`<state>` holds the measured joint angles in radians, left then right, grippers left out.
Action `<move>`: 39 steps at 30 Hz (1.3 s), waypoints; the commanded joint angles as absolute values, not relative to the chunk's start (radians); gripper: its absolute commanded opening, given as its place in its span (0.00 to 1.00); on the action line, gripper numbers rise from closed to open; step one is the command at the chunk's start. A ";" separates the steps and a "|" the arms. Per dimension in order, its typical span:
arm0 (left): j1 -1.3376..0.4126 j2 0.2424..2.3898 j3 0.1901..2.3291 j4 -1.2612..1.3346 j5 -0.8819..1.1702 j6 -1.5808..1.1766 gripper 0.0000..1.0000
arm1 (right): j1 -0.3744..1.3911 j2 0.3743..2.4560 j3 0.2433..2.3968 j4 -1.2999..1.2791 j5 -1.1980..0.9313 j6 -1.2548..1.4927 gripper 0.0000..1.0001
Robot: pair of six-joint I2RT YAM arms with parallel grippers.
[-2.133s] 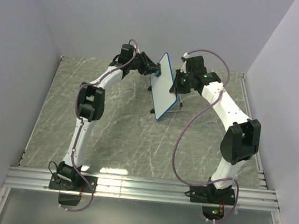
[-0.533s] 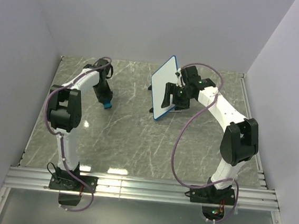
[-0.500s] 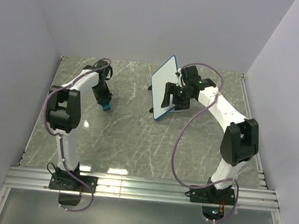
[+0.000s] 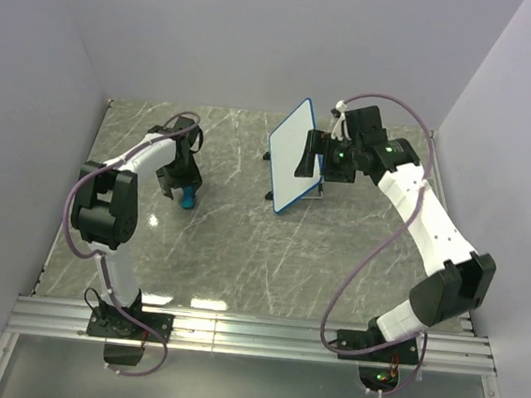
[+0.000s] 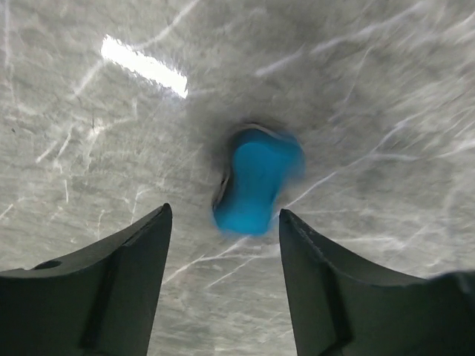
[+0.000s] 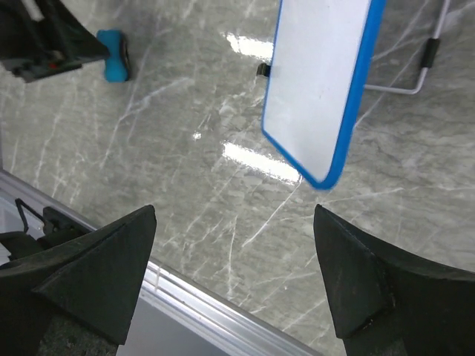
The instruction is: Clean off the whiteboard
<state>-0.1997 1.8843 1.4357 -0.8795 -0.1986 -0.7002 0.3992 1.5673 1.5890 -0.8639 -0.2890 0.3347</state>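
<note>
The whiteboard [image 4: 291, 161], white with a blue rim, stands tilted on its wire stand [image 4: 315, 192] at the table's back middle. Its face [image 6: 319, 81] shows plain white in the right wrist view. My right gripper [image 4: 307, 156] hovers just right of the board, open, with nothing between its fingers [image 6: 234, 211]. A small blue eraser block [image 4: 187, 198] lies on the marble at the left. My left gripper [image 4: 181, 180] stands open right over it; the eraser [image 5: 257, 185] lies just beyond the fingertips, free of both [image 5: 223, 211].
An aluminium rail [image 4: 252, 334] runs along the table's near edge, also low in the right wrist view [image 6: 185, 304]. Grey walls close in the back and both sides. Bare marble [image 4: 233, 243] spreads between the eraser and the board.
My left gripper has opened and let go of the eraser, which now lies on the table. My right gripper has opened fully and drawn up and back from the board.
</note>
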 commanded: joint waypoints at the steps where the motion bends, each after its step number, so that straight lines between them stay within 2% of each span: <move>1: -0.222 1.845 1.416 -0.870 -0.229 -0.721 0.66 | 0.391 1.477 1.618 -0.900 -0.259 0.321 0.94; 3: -0.232 1.841 1.404 -0.865 -0.221 -0.732 0.70 | 0.391 1.442 1.588 -0.900 -0.259 0.322 0.94; 13: -0.323 1.744 1.477 -0.902 -0.222 -0.759 0.70 | 0.391 1.234 1.462 -0.878 -0.245 0.337 0.95; 21: -0.452 1.606 1.696 -0.942 -0.224 -0.765 0.69 | 0.391 0.912 1.234 -0.721 -0.305 0.397 0.95; 31: -0.469 1.540 1.884 -0.959 -0.199 -0.741 0.70 | 0.391 0.690 1.037 -0.749 -0.347 0.413 0.95; 39: -0.469 1.520 1.870 -0.855 -0.193 -0.677 0.73 | 0.391 0.560 0.882 -0.738 -0.327 0.433 0.96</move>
<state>-0.4690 1.5414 1.8523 -0.9207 -0.1986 -0.7277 0.3946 0.5865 0.9203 -0.7761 -0.3271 0.4198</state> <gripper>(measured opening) 0.721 0.954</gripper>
